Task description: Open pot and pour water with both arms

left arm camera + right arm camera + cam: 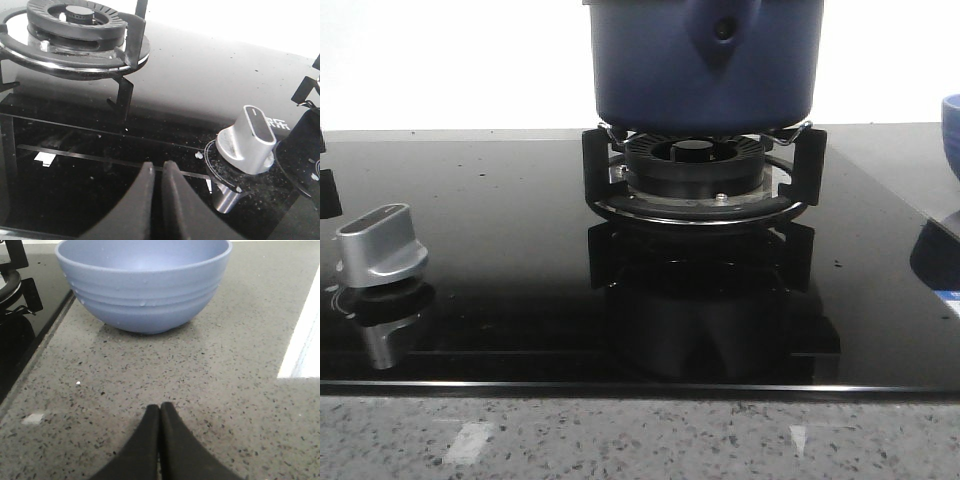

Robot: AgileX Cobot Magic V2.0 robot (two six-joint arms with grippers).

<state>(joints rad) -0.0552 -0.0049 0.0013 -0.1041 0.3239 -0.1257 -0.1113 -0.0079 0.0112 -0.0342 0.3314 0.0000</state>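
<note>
The round, straight-sided dark blue metal pot [703, 62] sits on the black burner grate [700, 170] near the glossy glass hob's [500, 250] back edge. Both the left gripper [156, 172] and the right gripper [159, 412] are pressed closed, empty, the latter over speckled granite worktop [200, 390].

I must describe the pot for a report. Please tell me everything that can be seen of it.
The pot is large, round and dark blue, with straight sides that curve in at the base; it looks like matte metal. A teardrop-shaped mount with a dark round hole faces the camera. It stands upright on the black pan support of the burner, on the black glass hob. Its top is cut off, so no lid shows. Neither pincer touches it.
</note>
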